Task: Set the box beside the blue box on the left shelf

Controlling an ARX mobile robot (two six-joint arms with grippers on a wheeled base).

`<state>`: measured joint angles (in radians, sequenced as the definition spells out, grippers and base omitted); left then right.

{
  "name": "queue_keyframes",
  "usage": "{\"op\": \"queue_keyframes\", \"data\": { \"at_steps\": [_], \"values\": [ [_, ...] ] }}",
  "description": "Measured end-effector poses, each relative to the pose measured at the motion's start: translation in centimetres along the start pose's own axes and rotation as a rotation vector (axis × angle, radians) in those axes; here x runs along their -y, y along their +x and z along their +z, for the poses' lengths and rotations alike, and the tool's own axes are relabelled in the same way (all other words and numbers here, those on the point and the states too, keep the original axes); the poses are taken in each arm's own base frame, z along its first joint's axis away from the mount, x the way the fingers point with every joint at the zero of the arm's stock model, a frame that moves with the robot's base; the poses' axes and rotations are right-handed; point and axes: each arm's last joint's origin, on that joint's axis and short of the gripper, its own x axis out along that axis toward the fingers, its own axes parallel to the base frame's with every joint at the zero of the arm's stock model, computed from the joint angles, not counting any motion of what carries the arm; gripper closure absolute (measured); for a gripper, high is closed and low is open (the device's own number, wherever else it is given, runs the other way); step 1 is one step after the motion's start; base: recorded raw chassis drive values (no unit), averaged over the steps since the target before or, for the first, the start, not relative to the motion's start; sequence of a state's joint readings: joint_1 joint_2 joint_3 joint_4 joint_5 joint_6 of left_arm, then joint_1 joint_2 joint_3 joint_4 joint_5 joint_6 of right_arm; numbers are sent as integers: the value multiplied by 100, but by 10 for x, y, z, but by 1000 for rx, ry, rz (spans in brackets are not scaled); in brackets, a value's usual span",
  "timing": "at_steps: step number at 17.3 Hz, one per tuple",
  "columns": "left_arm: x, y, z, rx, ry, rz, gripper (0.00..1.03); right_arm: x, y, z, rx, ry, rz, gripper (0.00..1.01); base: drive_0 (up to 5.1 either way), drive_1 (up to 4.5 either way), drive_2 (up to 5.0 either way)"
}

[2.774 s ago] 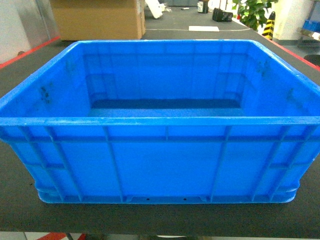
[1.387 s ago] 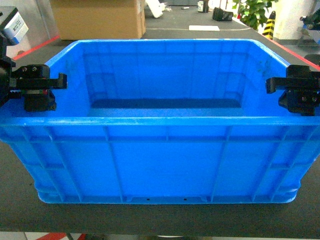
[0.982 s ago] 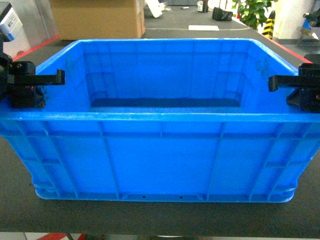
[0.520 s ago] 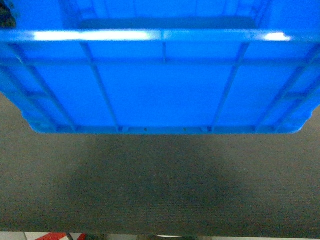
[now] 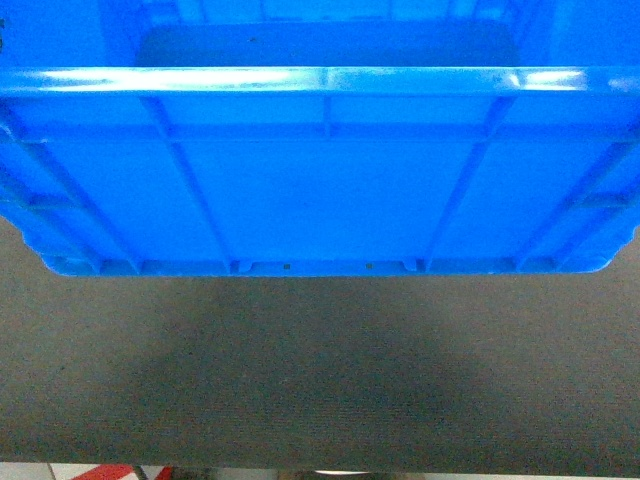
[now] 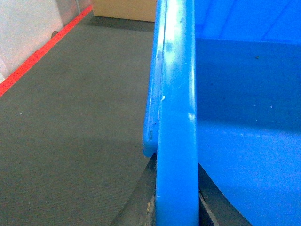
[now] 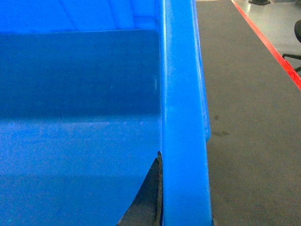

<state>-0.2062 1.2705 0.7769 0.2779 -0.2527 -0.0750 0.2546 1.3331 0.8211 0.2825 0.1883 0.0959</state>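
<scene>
Overall, 1 box (image 5: 320, 190), bright blue, nothing visible inside it. It hangs clear above the dark bench (image 5: 320, 380), shadow beneath. 2 grippers: left gripper (image 6: 176, 209) straddles the box's left rim, dark fingers (image 6: 149, 207) pressed on either side, clenched on it. Right gripper (image 7: 183, 207) does the same on the right rim, inner finger (image 7: 148, 197) against the wall. Red line (image 6: 37, 52) left of the left gripper.
</scene>
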Motion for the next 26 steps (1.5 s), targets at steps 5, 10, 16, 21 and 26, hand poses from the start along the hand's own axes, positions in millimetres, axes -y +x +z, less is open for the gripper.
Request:
{"op": "queue_keyframes", "data": {
  "at_steps": [5,10,16,21,26],
  "values": [
    [0,-1,3,22,-2,-1,94,0,0,2,17,3,2,93,0,0,0],
    [0,-2,3,18,0,1,94,0,0,1,13,2,3,93,-151,-151,-151],
    [0,-2,3,18,0,0,94,0,0,1,11,2,1,93,-169,-169,-169],
    [0,-2,3,18,0,0,94,0,0,1,11,2,1,93,-159,-159,-159],
    [0,-2,3,18,0,0,94,0,0,1,11,2,1,93,-160,-160,-160]
  ]
}}
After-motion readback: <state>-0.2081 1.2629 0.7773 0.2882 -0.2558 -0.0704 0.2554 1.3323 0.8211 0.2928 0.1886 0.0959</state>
